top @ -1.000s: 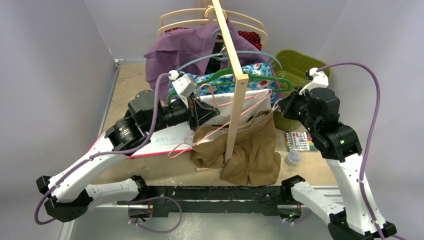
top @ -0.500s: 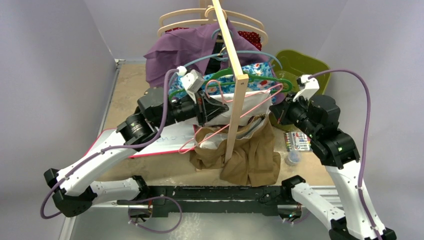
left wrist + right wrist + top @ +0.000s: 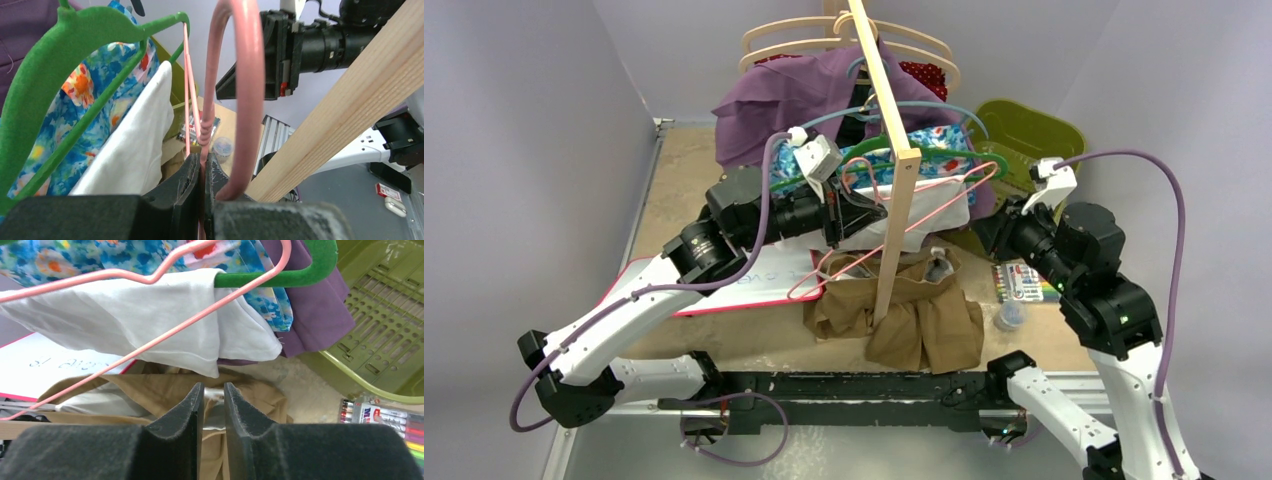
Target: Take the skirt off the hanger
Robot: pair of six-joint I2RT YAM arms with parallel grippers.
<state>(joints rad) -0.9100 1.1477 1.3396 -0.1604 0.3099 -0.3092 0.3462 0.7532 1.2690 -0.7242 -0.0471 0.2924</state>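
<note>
The tan skirt lies crumpled on the table under the wooden rail, also seen below my right fingers. The pink wire hanger is lifted above it, its low corner near the skirt's left edge. My left gripper is shut on the hanger's twisted neck, just below the hook. My right gripper hovers over the skirt's right side, its jaws a little open with nothing between them. The pink hanger's wire crosses above them.
A wooden rail slants across the middle. Behind it hang a green hanger with floral cloth, a white cloth and a purple garment. A green basket, marker pack and whiteboard lie around.
The right gripper has let go of the skirt, which has dropped lower onto the table, and pulled back right. The left gripper has carried the pink hanger up and right.
</note>
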